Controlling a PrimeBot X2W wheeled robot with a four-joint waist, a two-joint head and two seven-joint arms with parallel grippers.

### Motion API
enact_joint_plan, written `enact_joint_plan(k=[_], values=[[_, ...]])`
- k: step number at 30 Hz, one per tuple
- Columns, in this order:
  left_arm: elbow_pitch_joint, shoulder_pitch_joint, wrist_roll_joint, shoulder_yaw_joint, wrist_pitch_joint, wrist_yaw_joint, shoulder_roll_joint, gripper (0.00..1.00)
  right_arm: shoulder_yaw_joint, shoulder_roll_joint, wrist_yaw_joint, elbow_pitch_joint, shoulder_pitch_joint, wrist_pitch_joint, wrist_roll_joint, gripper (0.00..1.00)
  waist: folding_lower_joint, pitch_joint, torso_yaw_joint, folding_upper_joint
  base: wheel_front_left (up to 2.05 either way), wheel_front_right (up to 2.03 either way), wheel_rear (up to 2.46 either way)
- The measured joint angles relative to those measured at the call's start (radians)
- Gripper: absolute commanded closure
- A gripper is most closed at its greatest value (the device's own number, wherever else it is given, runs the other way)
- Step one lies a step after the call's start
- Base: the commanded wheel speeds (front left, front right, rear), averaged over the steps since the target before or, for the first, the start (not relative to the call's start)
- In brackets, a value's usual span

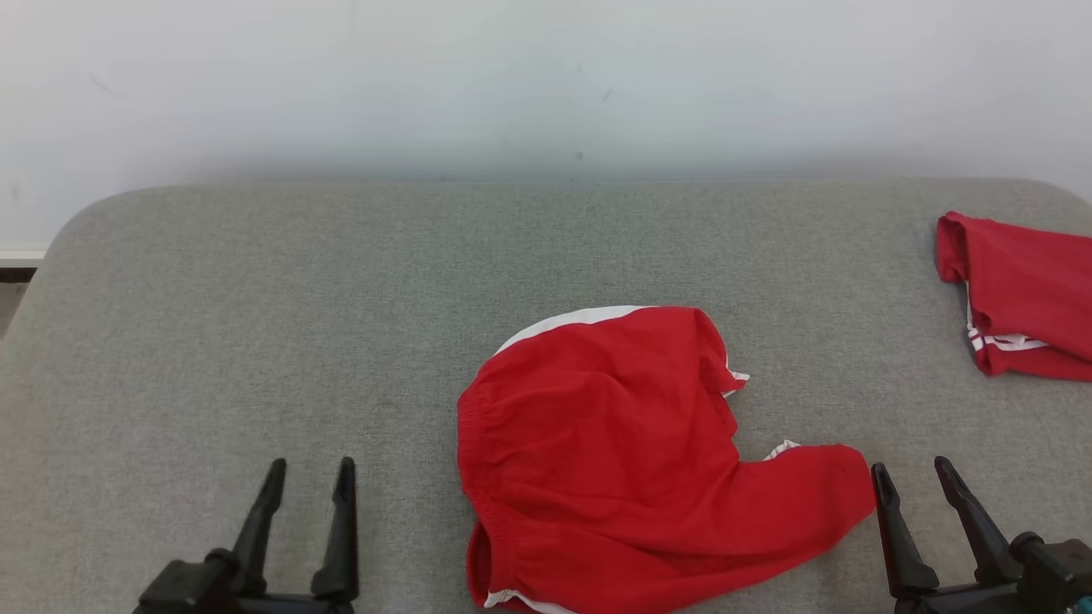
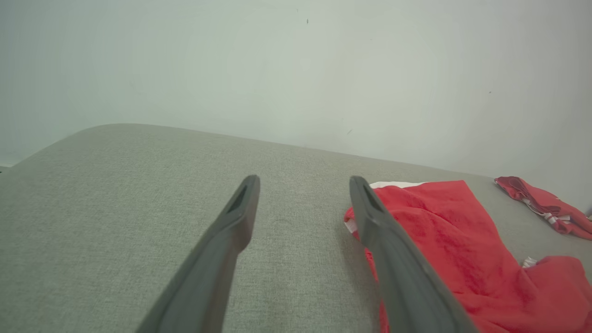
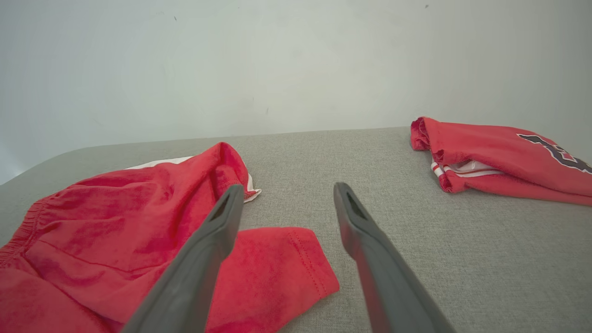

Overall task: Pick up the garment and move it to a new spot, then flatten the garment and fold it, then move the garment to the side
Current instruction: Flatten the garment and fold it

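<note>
The left gripper (image 1: 311, 467) has its two dark fingers spread apart, with nothing between them except the grey padded surface (image 1: 256, 298) below. The right gripper (image 1: 911, 467) is also released: its fingers stand apart and hold nothing.

In the head view both grippers sit at the lower edge, fingers pointing away from the robot, and the red garment (image 1: 597, 443) lies between them. It rests crumpled on the surface, at the centre and toward the near edge. Its gathered elastic band faces the left gripper, with a strip of bare grey cloth between the two. On the other side one hemmed part of the garment stretches toward the right gripper and ends just beside its inner finger. I cannot tell if they touch. In the right wrist view this finger passes in front of that hemmed part.

A white band runs along the far edge of the garment, and small pieces of white trim show on its right side and at its near edge.

A second red garment (image 1: 1024, 298) lies folded at the far right of the surface, well apart from the first one. It has white stripes at its open side. A dark print (image 3: 555, 150) is on its top, perhaps letters, but it is cut by the picture edge.

Behind the surface stands a pale wall (image 1: 512, 85).
</note>
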Motion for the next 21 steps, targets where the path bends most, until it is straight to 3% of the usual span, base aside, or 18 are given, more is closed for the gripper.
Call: enact_joint_plan(k=[12, 21], values=[[0.072, 0.015, -0.016, -0.317, 0.0, 0.0, 0.059, 0.0, 0.013, 0.013, 0.0, 0.007, -0.009, 0.0, -0.005, 0.0, 0.0001, 0.007, -0.007, 0.0, 0.0, 0.0, 0.0], [0.192, -0.011, -0.074, -0.427, 0.0, 0.0, 0.076, 0.0, 0.008, 0.015, 0.0, 0.004, -0.014, 0.0, -0.004, 0.0, 0.0001, 0.027, -0.039, 0.0, 0.0, 0.0, 0.0]])
